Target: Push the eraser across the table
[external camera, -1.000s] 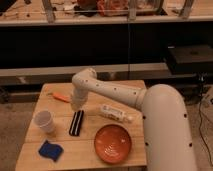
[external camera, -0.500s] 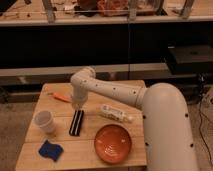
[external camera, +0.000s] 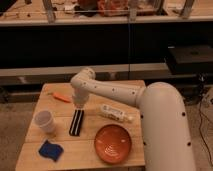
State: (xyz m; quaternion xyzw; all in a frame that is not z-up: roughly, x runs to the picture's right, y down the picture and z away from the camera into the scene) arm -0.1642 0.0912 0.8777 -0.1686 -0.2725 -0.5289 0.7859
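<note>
Six things lie on the one wooden table [external camera: 82, 156], and we count one of each. Far left of the eraser [external camera: 76, 122] stands one white cup [external camera: 45, 121]. One blue cloth [external camera: 50, 150] lies left of the eraser and nearer the front edge. One small orange object [external camera: 62, 97] lies behind the eraser to its left. The single black eraser lies lengthwise just left of the table's middle. One gripper [external camera: 78, 106] hangs at the eraser's far end; we cannot tell whether it is spread or pressed together. Right of the eraser lies one white bottle [external camera: 116, 113], and one orange plate [external camera: 113, 143] sits right of the eraser toward the front.
</note>
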